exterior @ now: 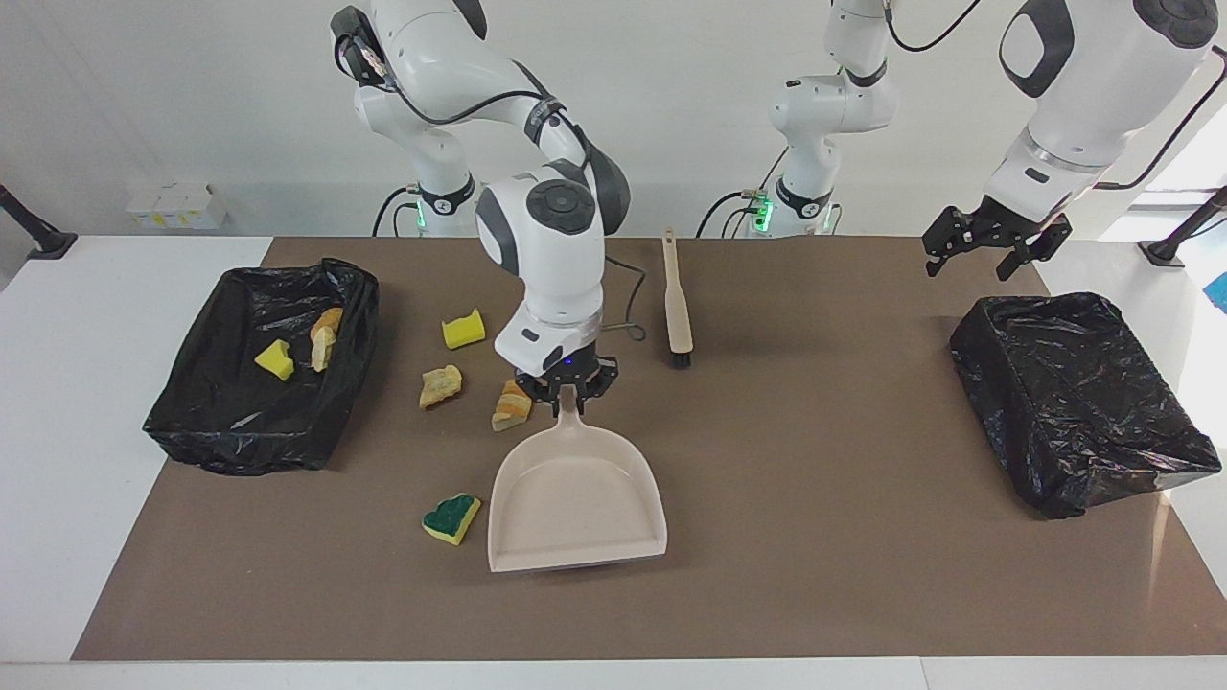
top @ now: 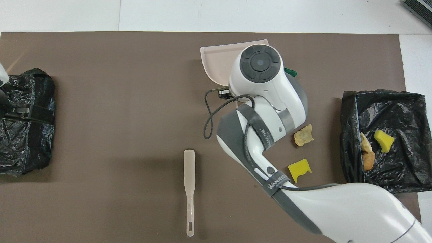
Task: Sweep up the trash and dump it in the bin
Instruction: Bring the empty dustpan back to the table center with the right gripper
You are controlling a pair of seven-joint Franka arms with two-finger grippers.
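Middle of brown worktop [exterior: 815, 537] open between beige flat dustpan [exterior: 575, 498] and crumpled black bag-lined bin [exterior: 1078, 398] at left arm's end. Only beige brush with black bristles [exterior: 677, 302] lies there, near robots. Scraps crowd dustpan side: green-and-yellow sponge piece [exterior: 451, 517] just beside it, tan bread piece [exterior: 440, 385], yellow sponge chunk [exterior: 463, 329].

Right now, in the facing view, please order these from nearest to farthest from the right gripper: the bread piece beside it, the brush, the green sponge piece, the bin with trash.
From the right gripper, shut on the dustpan handle:
1. Bread piece, just beside it, toward the right arm's end.
2. Brush and green sponge piece: too close to call.
3. Bin with trash, at the right arm's end.
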